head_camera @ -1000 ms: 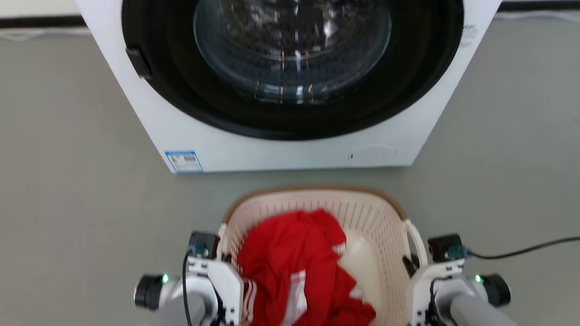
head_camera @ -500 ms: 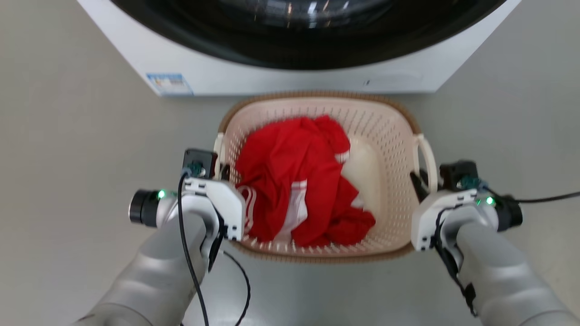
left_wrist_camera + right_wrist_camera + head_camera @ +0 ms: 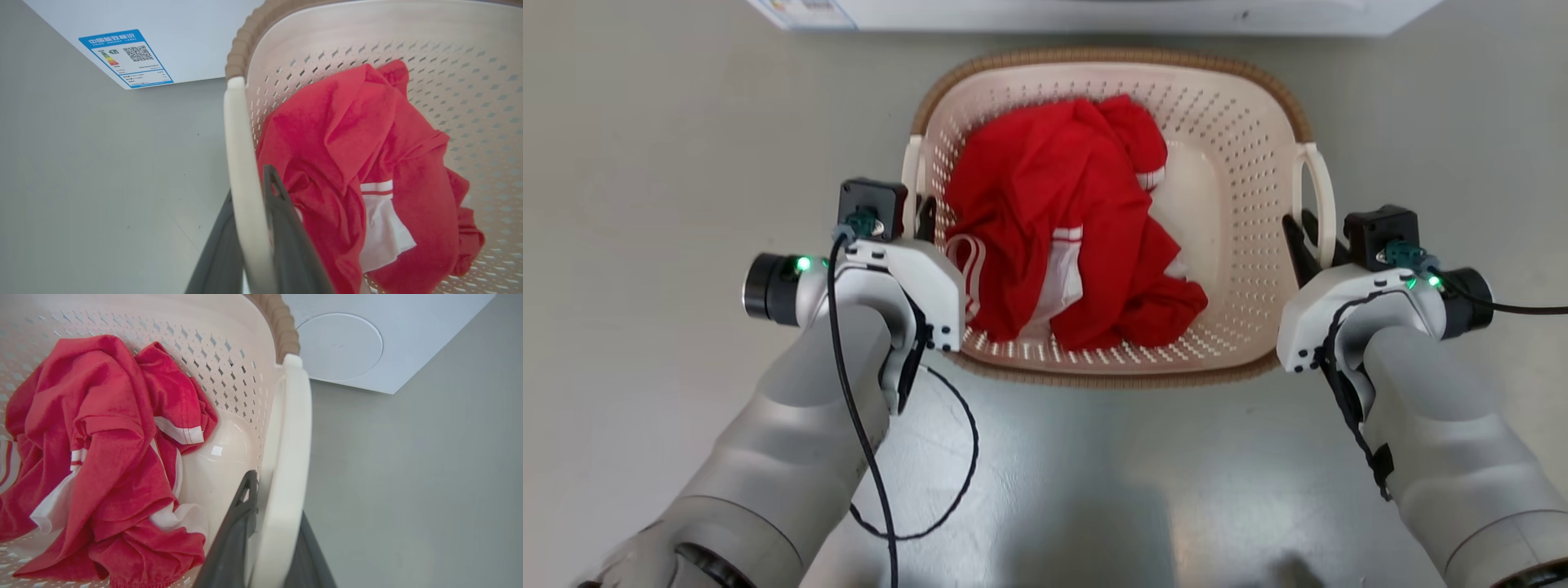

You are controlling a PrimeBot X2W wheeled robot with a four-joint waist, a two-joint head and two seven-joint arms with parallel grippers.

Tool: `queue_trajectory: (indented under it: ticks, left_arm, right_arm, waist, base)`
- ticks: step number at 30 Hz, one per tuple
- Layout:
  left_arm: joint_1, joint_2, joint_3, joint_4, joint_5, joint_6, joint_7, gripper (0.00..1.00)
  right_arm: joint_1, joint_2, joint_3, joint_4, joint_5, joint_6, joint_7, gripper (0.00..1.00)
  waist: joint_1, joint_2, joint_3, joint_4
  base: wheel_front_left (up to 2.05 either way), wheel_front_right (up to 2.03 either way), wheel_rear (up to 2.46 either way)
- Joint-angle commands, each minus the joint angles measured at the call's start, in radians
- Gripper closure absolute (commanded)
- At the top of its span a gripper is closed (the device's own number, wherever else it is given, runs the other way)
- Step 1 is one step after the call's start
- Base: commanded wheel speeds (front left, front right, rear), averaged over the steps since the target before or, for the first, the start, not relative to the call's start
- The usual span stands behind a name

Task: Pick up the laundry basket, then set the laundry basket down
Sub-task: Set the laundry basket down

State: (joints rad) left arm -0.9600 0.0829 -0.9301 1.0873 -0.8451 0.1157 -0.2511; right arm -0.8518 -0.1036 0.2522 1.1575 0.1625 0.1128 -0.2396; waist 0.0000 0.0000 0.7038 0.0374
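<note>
We count one laundry basket [image 3: 1262,163] with two white loop handles, the left handle [image 3: 910,167] and the right handle [image 3: 1321,192]. In it lies one heap of red cloth [image 3: 1054,188] with white trim, though we cannot tell whether it is one garment or more. We count two grippers, the left gripper [image 3: 920,214] and the right gripper [image 3: 1304,229], each with two dark fingers [image 3: 286,228], on two pale arms, the left arm [image 3: 792,457] and the right arm [image 3: 1445,425], and several black cables, among them the left cable [image 3: 849,392] and the right cable [image 3: 1519,309]. We also count one white washing machine [image 3: 1094,12], with one blue label [image 3: 124,57] and one round panel [image 3: 339,347].
</note>
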Motion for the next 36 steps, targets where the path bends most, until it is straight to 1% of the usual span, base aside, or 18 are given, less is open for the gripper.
queue_trajectory:
  ticks: [1,8,19,28,36]
  left_arm:
    - [-0.041,-0.013,0.016,-0.041,0.027,-0.009,-0.011,1.00]
    - [-0.076,-0.009,0.105,-0.069,0.110,-0.014,-0.011,1.00]
    - [-0.101,-0.014,0.250,-0.139,0.226,-0.012,-0.011,1.00]
    - [-0.095,-0.025,0.331,-0.143,0.298,-0.033,-0.011,1.00]
    - [-0.097,-0.030,0.375,-0.137,0.342,-0.049,-0.011,1.00]
  right_arm:
    - [0.006,0.053,0.030,-0.036,-0.037,0.018,-0.021,1.00]
    - [-0.008,0.053,-0.065,-0.108,-0.121,0.018,-0.022,1.00]
    - [-0.057,0.053,-0.166,-0.175,-0.215,0.018,-0.022,1.00]
    - [-0.060,0.053,-0.206,-0.188,-0.252,0.018,-0.022,1.00]
    - [-0.067,0.053,-0.209,-0.186,-0.260,0.018,-0.022,1.00]
  waist:
    - [0.0000,0.0000,0.035,0.004]
    - [0.0000,0.0000,0.122,0.007]
    - [0.0000,0.0000,0.231,0.016]
    - [0.0000,0.0000,0.262,0.021]
    - [0.0000,0.0000,0.277,0.020]
  base:
    - [0.00,0.00,0.00]
    - [0.00,0.00,0.00]
    - [0.00,0.00,0.00]
    - [0.00,0.00,0.00]
    - [0.00,0.00,0.00]
